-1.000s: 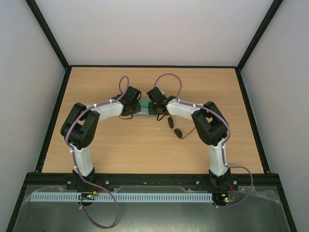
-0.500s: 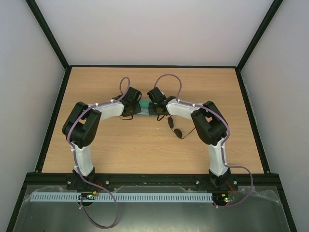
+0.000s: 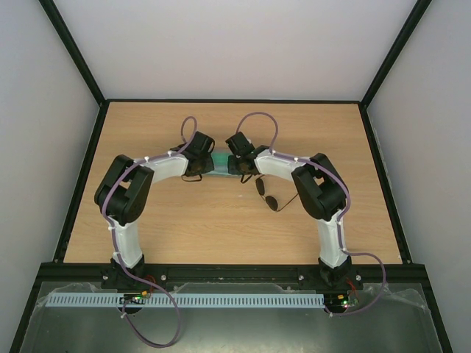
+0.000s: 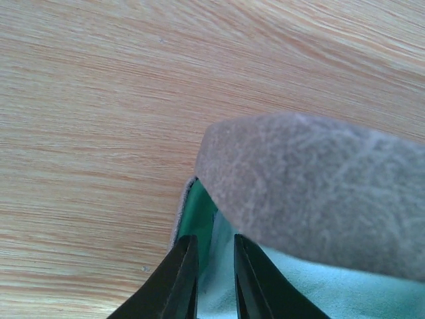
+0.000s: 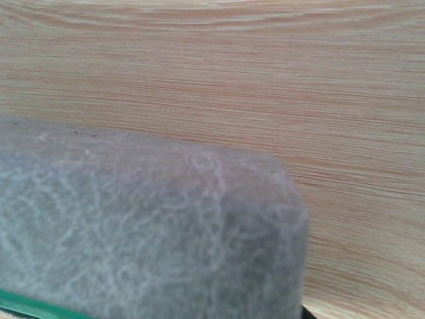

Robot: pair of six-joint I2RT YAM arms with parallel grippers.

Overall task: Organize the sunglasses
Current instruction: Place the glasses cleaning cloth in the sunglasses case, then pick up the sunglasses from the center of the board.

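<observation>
The sunglasses (image 3: 267, 196) lie on the wooden table just in front of my right forearm, dark round lenses and thin arms, held by neither gripper. The grey case (image 3: 221, 163) with green lining lies between both grippers. My left gripper (image 3: 197, 168) is at its left end. In the left wrist view its fingers (image 4: 214, 240) stand close together astride the case's green-lined end wall (image 4: 199, 212), with the grey flap (image 4: 319, 199) above and light blue cloth (image 4: 319, 296) inside. My right gripper (image 3: 241, 168) is at the case's right end. The grey flap (image 5: 133, 226) fills the right wrist view and hides its fingers.
The wooden table (image 3: 147, 132) has a black frame round it and white walls behind and at both sides. The purple cables (image 3: 257, 118) loop above both wrists. The arm bases stand at the near edge.
Hardly anything; both arms stay at the case with only a very slight shift, and the sunglasses lie where they were.
</observation>
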